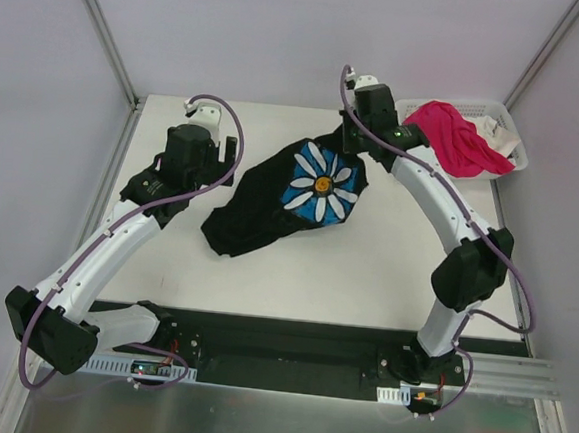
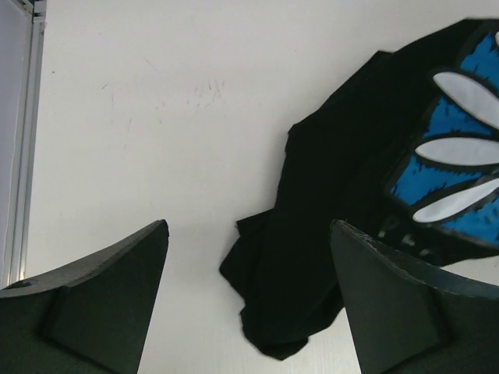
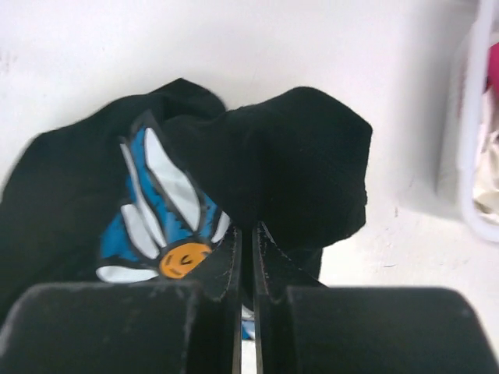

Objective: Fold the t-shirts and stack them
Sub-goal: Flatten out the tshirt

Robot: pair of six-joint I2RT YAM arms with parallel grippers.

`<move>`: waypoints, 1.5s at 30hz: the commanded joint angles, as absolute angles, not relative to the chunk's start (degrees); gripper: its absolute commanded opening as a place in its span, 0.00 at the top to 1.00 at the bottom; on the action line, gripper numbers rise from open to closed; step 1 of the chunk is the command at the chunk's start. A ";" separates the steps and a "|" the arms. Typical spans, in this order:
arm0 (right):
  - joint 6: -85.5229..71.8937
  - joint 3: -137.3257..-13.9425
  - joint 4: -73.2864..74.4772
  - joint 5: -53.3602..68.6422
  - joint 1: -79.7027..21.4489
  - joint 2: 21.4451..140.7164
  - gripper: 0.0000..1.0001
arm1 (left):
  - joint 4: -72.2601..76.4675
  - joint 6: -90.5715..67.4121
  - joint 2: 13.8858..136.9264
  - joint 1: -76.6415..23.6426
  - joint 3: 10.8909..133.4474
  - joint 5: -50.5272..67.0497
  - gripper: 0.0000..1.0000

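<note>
Black t-shirt [image 1: 270, 210] with the daisy print lies crumpled in the middle of the table [image 1: 365, 273] in your top view, running from near left to far right. Its far right corner rises to the right gripper [image 1: 354, 141], which sits just left of the basket [image 1: 510, 159] in the far right corner. The pink t-shirt [image 1: 456, 134] is heaped in that basket, spilling over its near rim. Your left gripper [image 1: 229, 152] hangs over bare table to the left of the black shirt, apart from it.

From your left wrist, the left gripper [image 2: 249, 234] has its fingers spread wide with nothing between them. Beyond them you see the black t-shirt [image 2: 335, 195], its bunched dark end toward the middle and the blue and white print at the right edge, on the white table [image 2: 156, 117].

From your right wrist, the right gripper [image 3: 245, 234] is pinched tight, only a thin slit between its fingers, clamped on a raised fold of the black t-shirt [image 3: 296, 156]. The daisy with its orange face sits just left of the fingertips. At the right edge you see the basket [image 3: 468, 156] wall, with a sliver of the white t-shirt [image 3: 490, 187] inside.
</note>
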State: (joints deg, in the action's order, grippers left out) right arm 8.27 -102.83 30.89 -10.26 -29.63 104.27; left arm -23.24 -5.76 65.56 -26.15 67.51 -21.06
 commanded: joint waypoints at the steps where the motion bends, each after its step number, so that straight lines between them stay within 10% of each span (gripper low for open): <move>1: 10.72 -106.26 35.68 -12.13 -30.14 97.57 0.98 | -22.06 -5.36 65.39 -25.84 67.06 -19.51 0.16; 26: 1.14 -65.22 29.35 -16.51 -36.56 62.58 0.89 | -21.97 -5.71 63.28 -25.84 68.03 -19.43 0.17; 36: 1.06 -63.98 30.40 -21.17 -36.56 64.15 0.31 | -21.88 -5.45 64.07 -25.84 68.29 -19.43 0.17; 45: 3.08 -70.12 27.86 -15.83 -31.65 72.93 0.23 | -21.45 -5.45 66.00 -25.84 68.29 -19.07 0.17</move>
